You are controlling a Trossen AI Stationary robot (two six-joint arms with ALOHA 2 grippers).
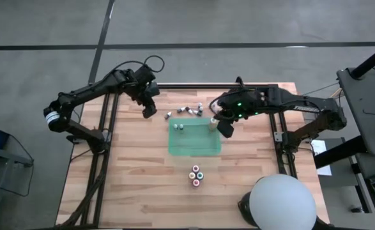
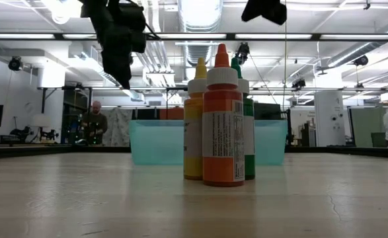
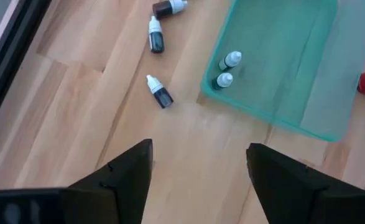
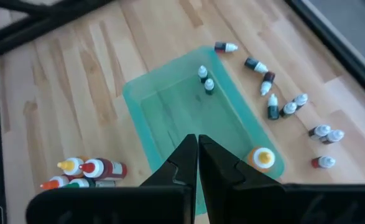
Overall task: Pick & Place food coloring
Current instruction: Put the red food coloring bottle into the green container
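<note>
Several tiny pale-capped food coloring bottles [image 1: 187, 110] lie scattered on the wood just beyond the far edge of a shallow translucent green tray [image 1: 197, 145]. Two tiny bottles [image 3: 226, 71] stand inside the tray near its far left corner. A yellow-orange dropper bottle [image 4: 262, 158] stands in the tray's far right corner. My left gripper [image 3: 198, 163] hovers open above the bare wood left of the scattered bottles; the closest one [image 3: 160, 93] lies on its side. My right gripper [image 4: 198, 147] hangs shut and empty over the tray's right part, next to the dropper bottle.
A cluster of taller bottles with orange, yellow, green and red tops [image 1: 196, 175] stands upright on the wood near the tray's near edge, large in the low view [image 2: 223, 119]. A white dome [image 1: 282, 203] sits at the table's near right corner. People show in the room behind.
</note>
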